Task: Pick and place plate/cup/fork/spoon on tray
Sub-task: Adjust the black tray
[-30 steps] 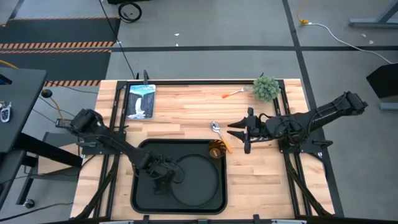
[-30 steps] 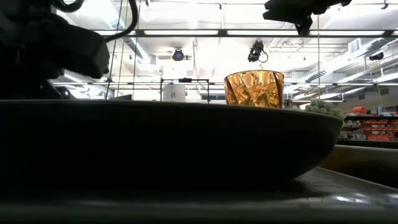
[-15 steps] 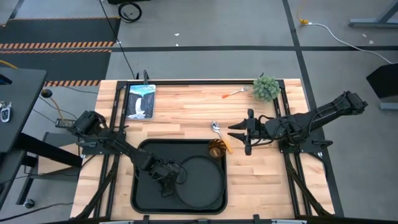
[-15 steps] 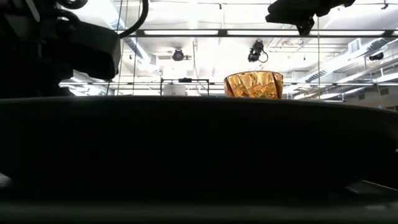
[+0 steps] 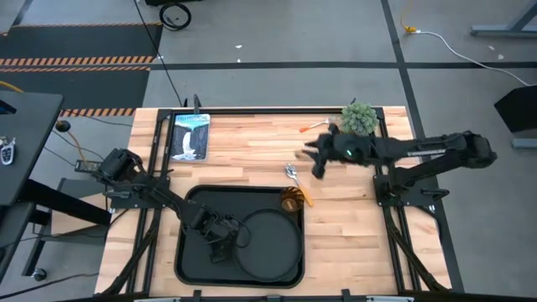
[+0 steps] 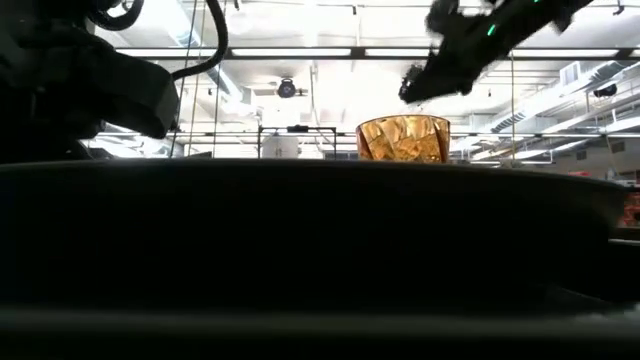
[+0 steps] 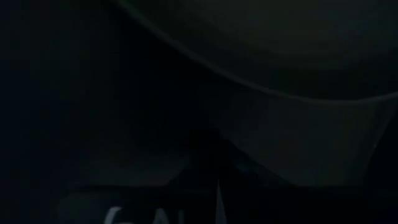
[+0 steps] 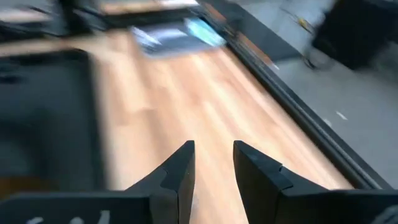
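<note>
Above the spoon, the empty, parted right end effector has swung toward the table's far edge.

Two dark, jointed arms with black cables, green indicator light on the right one.

Left gripper low, fingers seemingly closed; right gripper raised, fingers parted.

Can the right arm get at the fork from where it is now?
Probably yes. The right gripper is open, holds nothing and hangs close to the fork, which lies alone on bare wood. Only the small plant stands near, beside the tines.
</note>
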